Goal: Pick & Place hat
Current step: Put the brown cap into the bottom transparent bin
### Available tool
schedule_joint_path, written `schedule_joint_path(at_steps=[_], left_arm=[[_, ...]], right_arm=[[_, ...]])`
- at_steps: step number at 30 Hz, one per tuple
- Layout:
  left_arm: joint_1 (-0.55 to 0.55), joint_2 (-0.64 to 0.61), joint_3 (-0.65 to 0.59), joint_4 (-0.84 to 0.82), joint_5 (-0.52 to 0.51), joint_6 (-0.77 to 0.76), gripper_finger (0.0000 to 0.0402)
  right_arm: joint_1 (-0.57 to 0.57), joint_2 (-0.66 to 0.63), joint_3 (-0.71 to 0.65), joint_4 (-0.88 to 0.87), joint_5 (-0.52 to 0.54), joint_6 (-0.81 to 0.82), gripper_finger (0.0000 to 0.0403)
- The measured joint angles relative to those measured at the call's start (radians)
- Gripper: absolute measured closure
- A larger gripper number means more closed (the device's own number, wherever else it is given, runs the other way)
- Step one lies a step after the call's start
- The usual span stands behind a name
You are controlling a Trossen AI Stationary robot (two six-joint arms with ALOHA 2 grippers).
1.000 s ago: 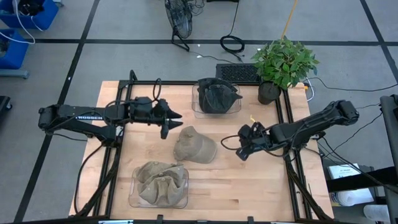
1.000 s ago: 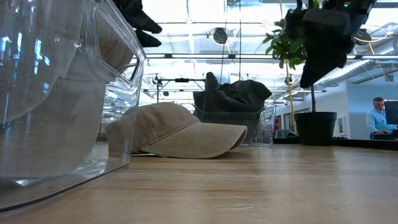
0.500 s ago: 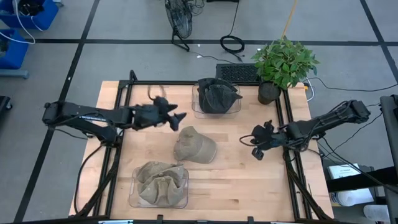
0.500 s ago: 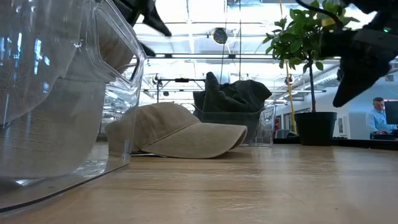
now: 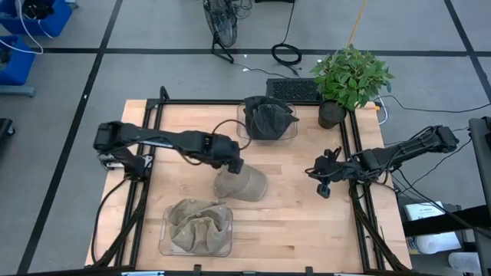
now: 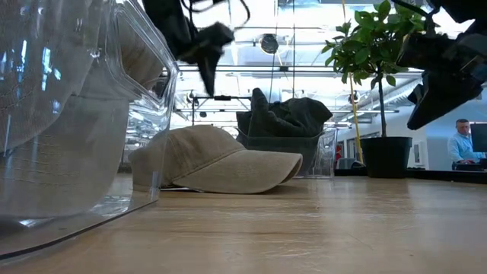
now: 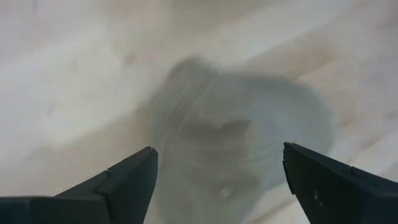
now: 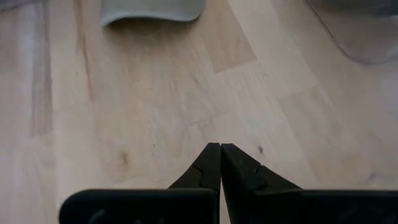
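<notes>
Wooden tabletop [image 5: 291,222] from above, grey floor all round, a potted plant [image 5: 349,77] at the far right corner, and a khaki hat [image 5: 242,182] lying loose in the middle of the boards! The left gripper [image 5: 232,164] hangs right over the hat's far edge, while the right gripper [image 5: 324,187] waits well off to the side near the frame. Two clear bins here: one [image 5: 196,227] at the near edge holding tan hats, one [image 5: 267,119] at the far edge holding dark ones. Down at table height, the hat [image 6: 217,161] sits crown up, brim pointing off to the right, with the left gripper [image 6: 204,55] above the crown and not touching it; the right gripper [image 6: 437,87] hangs at the edge of the picture. Over the left wrist, fingers [image 7: 124,180] spread wide, the blurred hat [image 7: 239,149] squarely between them below. Over the right wrist, fingertips [image 8: 214,163] pressed together above bare wood. My read: this is the approach to the pick, nothing grasped yet. Next it needs a straight drop onto the crown and a firm pinch of fabric, then a carry, likely to the tan bin.
</notes>
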Motion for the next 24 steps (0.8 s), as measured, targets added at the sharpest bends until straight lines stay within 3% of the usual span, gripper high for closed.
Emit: schedule_joint_path(at_steps=[13,24], left_arm=[[0.034,0.206,-0.008,0.054,0.291,-0.079,0.0062],[0.034,0.367,-0.002,0.088,0.295,-0.134,0.0062]], right_arm=[[0.000,-0.006,0.000,-0.001,-0.022,-0.048,0.0403],[0.000,-0.006,0.000,-0.001,-0.027,-0.068,0.0403]])
